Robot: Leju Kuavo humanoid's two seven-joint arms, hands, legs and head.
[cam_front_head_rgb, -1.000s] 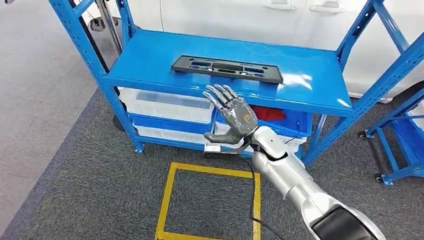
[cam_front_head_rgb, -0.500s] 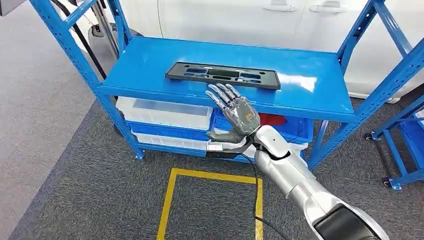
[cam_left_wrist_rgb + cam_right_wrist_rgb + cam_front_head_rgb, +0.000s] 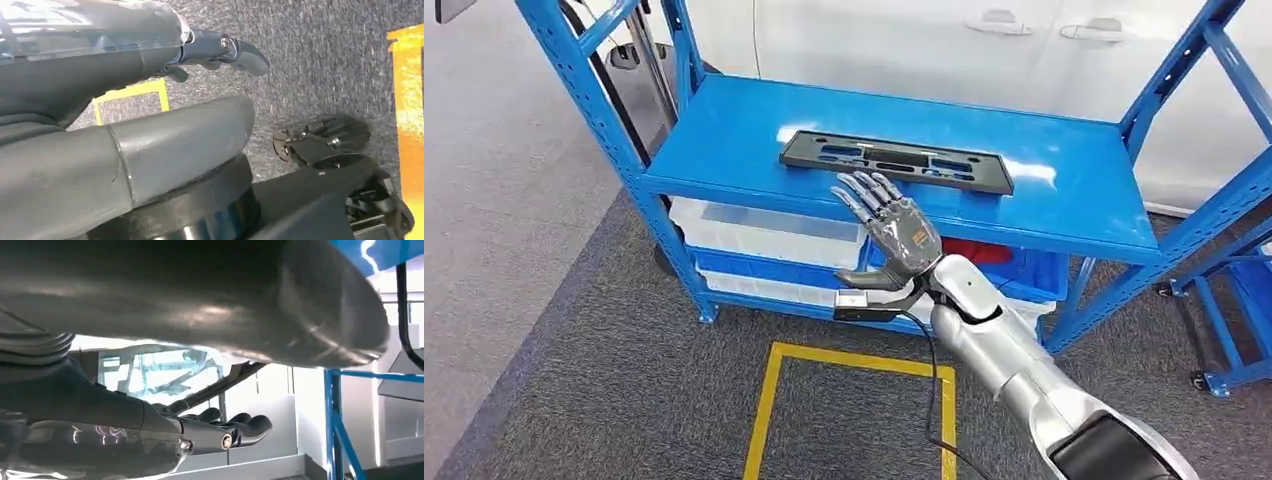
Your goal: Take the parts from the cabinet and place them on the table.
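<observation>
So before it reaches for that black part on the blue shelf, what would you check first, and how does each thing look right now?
1. Part in place: ok. The black part lies flat on the blue shelf, near the front edge.
2. Right hand free: ok. The right hand is raised with fingers spread, holding nothing.
3. Hand clear of the part: ok. It sits in front of the shelf edge, not touching the part.
4. Path to the part: ok. Nothing lies on the shelf between the hand and the part.
5. Left hand free: ok. The left hand hangs toward the floor; its fingers are holding nothing.
6. Table ready for placing: cannot tell.
</observation>
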